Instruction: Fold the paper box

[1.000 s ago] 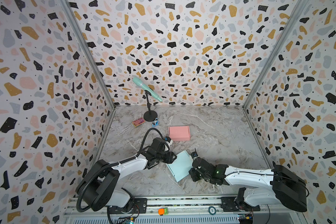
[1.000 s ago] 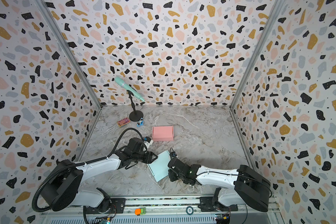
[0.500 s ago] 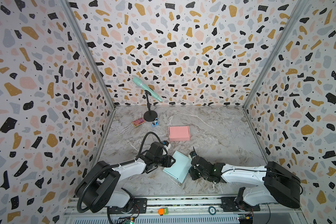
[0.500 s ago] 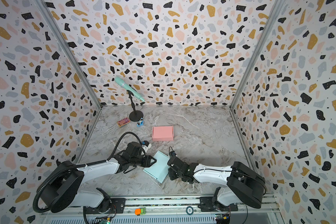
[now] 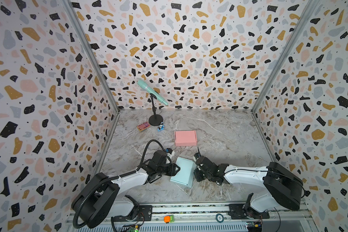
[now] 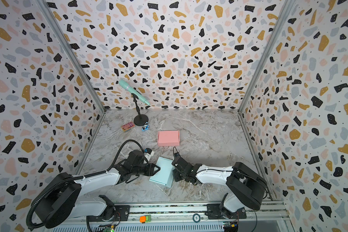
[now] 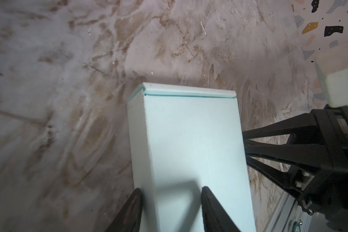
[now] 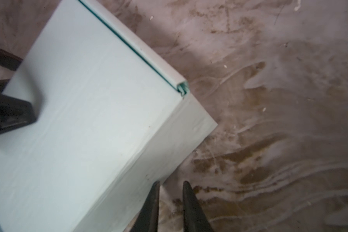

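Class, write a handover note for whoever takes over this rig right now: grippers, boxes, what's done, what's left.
Left gripper: open, tips at the blue box's left edge.
Right gripper: narrowly open, empty, beside the blue box's right side.
Blue box: on the table between the grippers, lid down. Pink box: closed, farther back.
Done: blue box looks folded shut.
Left: probably check the lid flap is tucked, then withdraw.

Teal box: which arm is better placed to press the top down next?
Left, probably. The left end effector hangs over the teal box's top panel, jaws apart. The right end effector sits off the box's side wall, over the table, jaws narrow with nothing between them.
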